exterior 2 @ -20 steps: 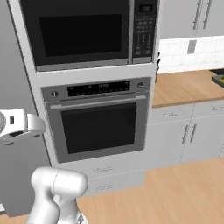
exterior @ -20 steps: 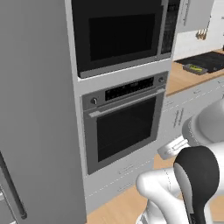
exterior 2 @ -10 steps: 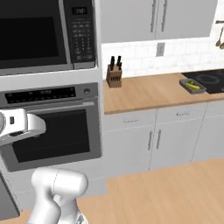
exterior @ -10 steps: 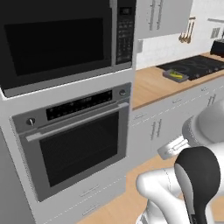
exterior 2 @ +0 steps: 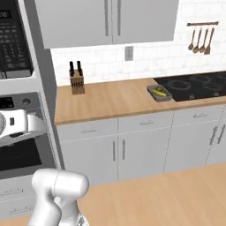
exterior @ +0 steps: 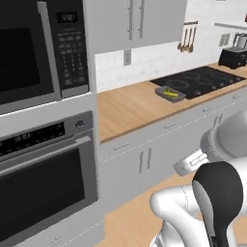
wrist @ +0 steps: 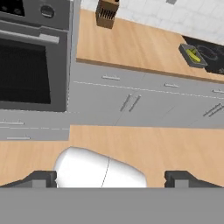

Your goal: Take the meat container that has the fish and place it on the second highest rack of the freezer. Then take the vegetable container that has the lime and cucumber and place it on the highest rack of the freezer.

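A long wooden counter (exterior 2: 114,99) sits on grey cupboards (exterior 2: 132,148). The wall (exterior 2: 145,55) behind has white tiles. A knife block (exterior 2: 77,79) stands near the counter's left end. The black stove top (exterior 2: 194,86) is at the right end. The floor (exterior 2: 167,194) is wood.

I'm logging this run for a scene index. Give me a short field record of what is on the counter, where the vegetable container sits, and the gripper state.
container: grey tray on the wooden counter, at the left edge of the black cooktop
contents: yellow-green pieces; lime and cucumber too small to tell apart
knife block: at the counter's left end, against the wall
hanging utensils: on the wall above the cooktop
toaster: dark, on the counter beyond the cooktop
wall oven: left of the counter, door closed
gripper: open, holding nothing, over the wood floor
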